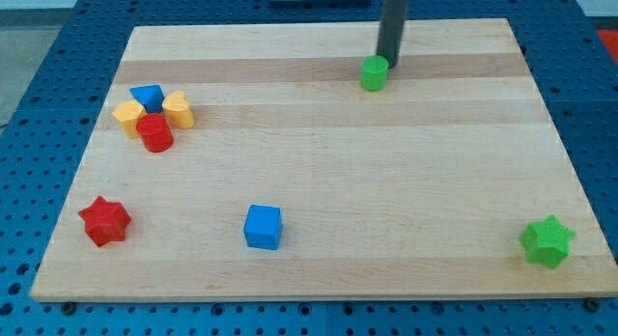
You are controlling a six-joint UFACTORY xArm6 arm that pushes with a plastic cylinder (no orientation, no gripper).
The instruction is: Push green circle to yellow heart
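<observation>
Green circle (375,73) near the board's (319,273) upper edge, my tip (392,62) touching its upper right, no fingers on the rod, bare wood stretching left toward yellow heart (179,109) in the upper-left cluster beside red cylinder (154,133).

The rod (394,22) is cut off by the view's top edge, so its upper length and the arm above it cannot be seen; my tip (390,64) ends just behind the green circle (374,73), at its upper right, and whether the two touch cannot be told; in the cluster at the view's left, the red cylinder (154,133) covers the lower part of the blue block (147,98) behind it, whose shape is too hidden to name surely; the yellow heart (178,109) and the yellow block (127,116) are partly overlapped too; the table (319,249) has its near corners close to the view's bottom edge.
</observation>
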